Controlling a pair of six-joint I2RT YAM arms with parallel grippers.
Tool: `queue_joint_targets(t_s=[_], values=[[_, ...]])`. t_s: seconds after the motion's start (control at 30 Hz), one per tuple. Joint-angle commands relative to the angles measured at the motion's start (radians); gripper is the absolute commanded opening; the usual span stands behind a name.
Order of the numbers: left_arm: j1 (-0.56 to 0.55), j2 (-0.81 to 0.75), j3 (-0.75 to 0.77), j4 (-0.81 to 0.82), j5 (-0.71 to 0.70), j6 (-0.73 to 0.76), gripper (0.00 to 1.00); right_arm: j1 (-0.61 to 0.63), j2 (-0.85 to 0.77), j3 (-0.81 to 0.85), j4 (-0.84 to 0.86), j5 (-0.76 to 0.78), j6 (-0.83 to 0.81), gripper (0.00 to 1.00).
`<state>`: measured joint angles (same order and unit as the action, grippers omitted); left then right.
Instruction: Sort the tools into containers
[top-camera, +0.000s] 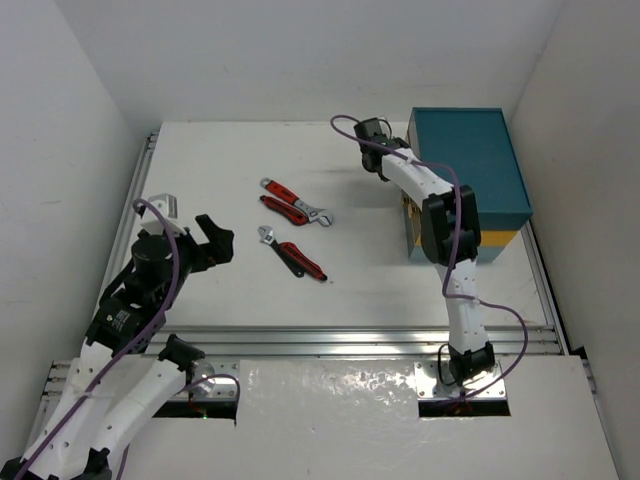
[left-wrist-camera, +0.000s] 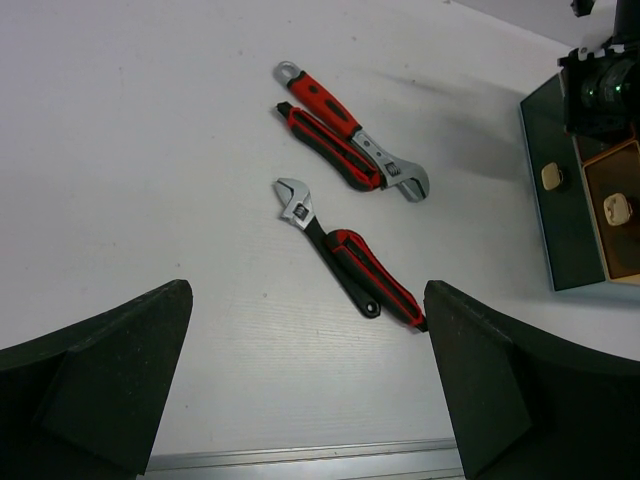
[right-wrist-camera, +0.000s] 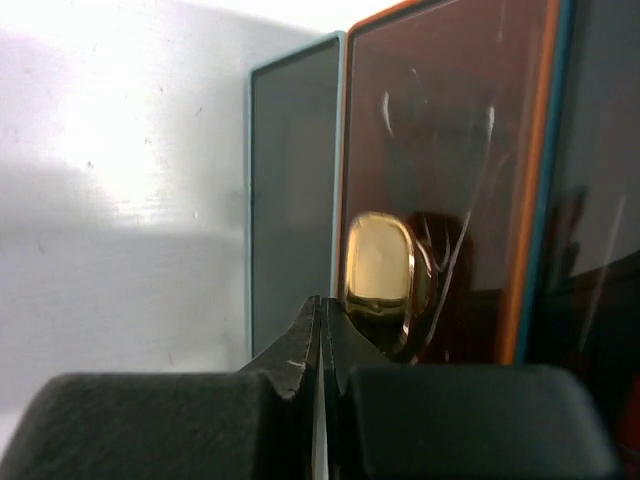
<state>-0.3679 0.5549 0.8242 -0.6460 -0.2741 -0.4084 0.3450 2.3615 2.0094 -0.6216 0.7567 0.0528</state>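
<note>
Two pairs of red-and-black-handled tools lie mid-table: a farther pair (top-camera: 295, 203) (left-wrist-camera: 345, 140) and a nearer pair (top-camera: 292, 255) (left-wrist-camera: 350, 262), each with a silver wrench head. My left gripper (top-camera: 212, 240) (left-wrist-camera: 308, 330) stands wide open and empty just short of the nearer pair. The teal box of containers (top-camera: 470, 160) (left-wrist-camera: 560, 200) sits at the back right. My right gripper (top-camera: 375, 135) (right-wrist-camera: 322, 305) is shut with nothing between its fingers. Its tips sit right against the lower left of a brass latch (right-wrist-camera: 378, 265) on an orange-edged drawer front (right-wrist-camera: 450, 150).
An aluminium rail (top-camera: 350, 340) (left-wrist-camera: 300, 458) runs along the table's near edge, just below my left fingers. White walls enclose the table on three sides. A second latch (left-wrist-camera: 617, 209) shows on the box's face.
</note>
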Motion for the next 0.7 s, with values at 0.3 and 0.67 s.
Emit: queue_joint_targets(t_s=[0.3,0.67], values=[[-0.008,0.101,-0.076,0.292,0.284,-0.213,1.0,0.164,-0.632,-0.286,-0.02,-0.299,0.149,0.52],[-0.279,0.909,0.042,1.154,0.576,-0.536,1.0,0.155,-1.367,-0.81,-0.069,-0.528,0.288,0.99]])
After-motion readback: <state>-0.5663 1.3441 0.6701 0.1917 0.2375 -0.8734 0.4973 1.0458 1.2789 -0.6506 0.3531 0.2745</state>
